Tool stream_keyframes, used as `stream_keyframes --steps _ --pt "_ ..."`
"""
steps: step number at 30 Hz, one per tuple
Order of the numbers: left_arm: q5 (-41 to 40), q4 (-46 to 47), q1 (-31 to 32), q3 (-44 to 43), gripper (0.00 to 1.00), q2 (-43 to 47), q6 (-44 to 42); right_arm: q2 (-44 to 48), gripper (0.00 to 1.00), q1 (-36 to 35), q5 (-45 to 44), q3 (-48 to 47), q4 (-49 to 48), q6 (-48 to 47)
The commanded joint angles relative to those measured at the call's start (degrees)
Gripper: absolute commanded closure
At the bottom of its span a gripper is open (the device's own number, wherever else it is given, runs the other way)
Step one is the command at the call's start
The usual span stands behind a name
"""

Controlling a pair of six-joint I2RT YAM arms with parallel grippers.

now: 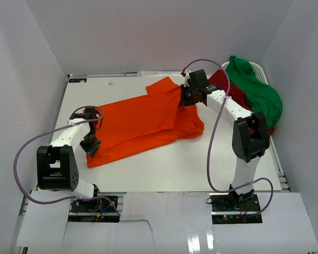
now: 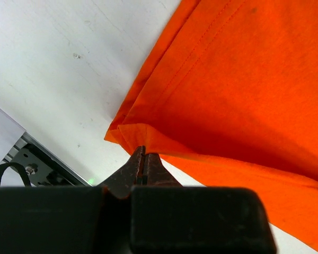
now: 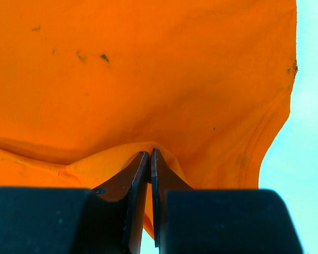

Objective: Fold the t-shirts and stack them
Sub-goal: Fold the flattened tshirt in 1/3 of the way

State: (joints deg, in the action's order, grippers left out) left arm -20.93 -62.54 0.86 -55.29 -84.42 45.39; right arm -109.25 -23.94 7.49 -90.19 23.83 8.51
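You are working with thin, soft cotton, so expect the orange t-shirt (image 1: pixel 143 121) to weigh almost nothing, drape and wrinkle at every tug, and drag across the counter (image 1: pixel 164 172) rather than slide as one piece. It will not break, but it will bunch up if you lift it from the middle. Your best holds are the stitched hems, corners and shoulder seams, where the doubled cloth gives the fingers something to bite. The shirt lies spread nearly flat on the counter, reaching away from the white basket (image 1: pixel 262 71), with its nearest part bunched and folded over just short of the basket. The dark red t-shirt (image 1: pixel 221 82) and the green t-shirt (image 1: pixel 257 94) are heaped in and over that basket, the green on top, both well crumpled. Your left end effector (image 2: pixel 143 154) is clenched tight at the shirt corner farthest from the basket. Its tips meet right on the hem edge, and it seems to be pinching that thin edge, though the bite is very shallow. Your right end effector (image 3: pixel 150 156) is clamped on the shirt's basket-side part, with a small ridge of orange cloth gathered up between its tips, a firmer hold than the left. If you pull the two apart to flatten the cloth, I judge the left pinch the likelier one to slip.
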Motion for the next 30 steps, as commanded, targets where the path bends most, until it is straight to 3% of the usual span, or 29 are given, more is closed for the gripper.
stream_keyframes --steps 1,21,23,24,25,26,28,29,30 --pt "-0.34 1.37 -0.34 -1.22 1.0 -0.39 -1.0 -0.7 0.89 0.39 0.69 -3.15 -0.72 -0.78" --pt "-2.01 2.07 -0.51 -5.53 0.99 -3.38 -2.67 -4.13 0.85 0.3 0.25 -7.1 -0.46 -0.95" --pt "-2.36 2.16 -0.77 -5.27 0.88 -3.29 -2.76 -4.3 0.81 0.39 -0.45 -7.63 -0.54 -0.95" --pt "-2.89 1.99 -0.78 -5.1 0.75 -3.12 -2.15 -4.3 0.77 0.39 -0.98 -7.8 -0.81 -0.87" --pt "-3.76 1.99 -2.52 -4.75 0.52 -2.68 -1.88 -4.39 0.73 0.39 -1.5 -7.98 -0.89 -0.78" --pt "-3.94 2.07 -3.32 -4.57 0.4 -1.72 -1.88 -4.39 0.71 0.39 -2.47 -8.07 -1.07 -0.6" --pt "-5.08 1.81 -5.33 -4.48 0.26 -0.4 -0.75 -4.57 0.64 0.39 -3.44 -8.77 -0.98 -0.34" --pt "-5.87 1.9 -5.95 -4.57 0.09 0.39 -0.56 -4.48 0.59 0.39 -4.23 -8.77 -0.98 -0.25" --pt "-6.57 1.9 -6.31 -4.83 0.02 1.7 -0.39 -4.39 0.52 0.39 -4.58 -8.51 -0.9 -0.25"
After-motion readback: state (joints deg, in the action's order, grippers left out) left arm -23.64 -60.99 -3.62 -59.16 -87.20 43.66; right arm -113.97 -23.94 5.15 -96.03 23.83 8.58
